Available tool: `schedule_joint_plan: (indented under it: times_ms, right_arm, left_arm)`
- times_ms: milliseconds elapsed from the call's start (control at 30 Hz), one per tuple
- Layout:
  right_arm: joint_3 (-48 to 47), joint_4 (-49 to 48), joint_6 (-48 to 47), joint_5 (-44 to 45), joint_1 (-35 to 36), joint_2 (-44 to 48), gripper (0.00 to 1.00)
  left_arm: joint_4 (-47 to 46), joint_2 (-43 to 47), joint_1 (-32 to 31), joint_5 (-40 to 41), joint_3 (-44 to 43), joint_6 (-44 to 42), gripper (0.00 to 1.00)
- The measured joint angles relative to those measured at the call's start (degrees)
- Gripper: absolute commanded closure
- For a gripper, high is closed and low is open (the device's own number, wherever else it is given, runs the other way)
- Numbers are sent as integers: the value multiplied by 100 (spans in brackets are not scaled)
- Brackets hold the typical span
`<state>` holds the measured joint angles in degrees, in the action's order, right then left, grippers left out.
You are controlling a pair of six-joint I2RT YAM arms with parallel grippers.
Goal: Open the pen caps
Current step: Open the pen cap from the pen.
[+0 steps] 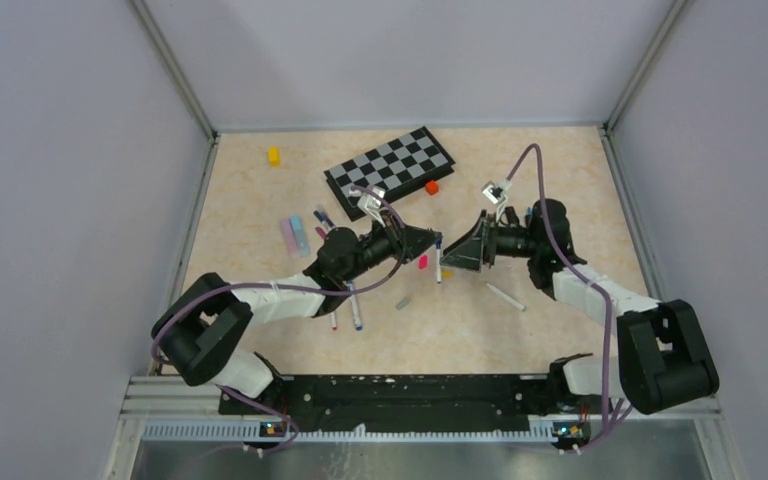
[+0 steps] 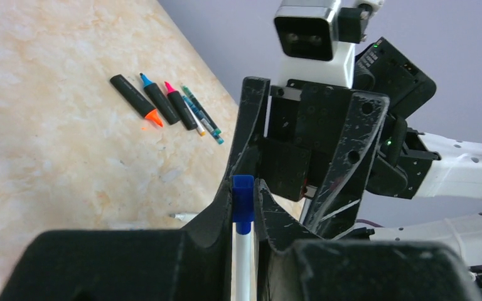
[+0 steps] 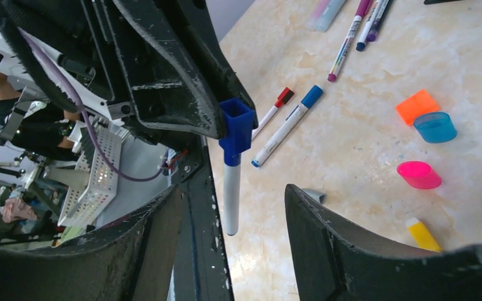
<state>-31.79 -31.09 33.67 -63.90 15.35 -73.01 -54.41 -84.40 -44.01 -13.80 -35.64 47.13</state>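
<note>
My left gripper [image 2: 243, 188] is shut on the blue cap [image 2: 243, 197] of a white-barrelled pen [image 3: 231, 200]. The pen hangs cap-up above the table's middle [image 1: 439, 262]. My right gripper [image 3: 233, 194] faces the left one and stands open. Its two fingers flank the lower end of the barrel without touching it. Loose pen caps lie on the table: pink [image 3: 419, 174], light blue [image 3: 435, 127], orange [image 3: 417, 106], yellow [image 3: 423, 234] and grey [image 3: 314, 195]. More capped pens [image 3: 287, 125] lie beyond them.
A black-and-grey chessboard [image 1: 390, 165] lies at the back, with an orange block [image 1: 432, 187] beside it and a yellow block [image 1: 273, 155] at the back left. Black highlighters [image 2: 144, 100] lie in a row. A white pen [image 1: 506, 297] rests at the right front.
</note>
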Motion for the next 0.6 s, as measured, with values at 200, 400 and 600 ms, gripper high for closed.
schedule_joint_plan:
  times_ms: [200,400,600]
  right_arm:
    - [26,-22,24,177,155,-101,62]
    - [31,-55,48,214,240,-149,93]
    - [22,-61,-31,151,284,-173,100]
  left_arm:
    - [-219,-52,-111,125,-4,39,100]
    - [-306,-68,-151,205,-4,72,100]
    - [-308,-125,-155,269,-4,76,98]
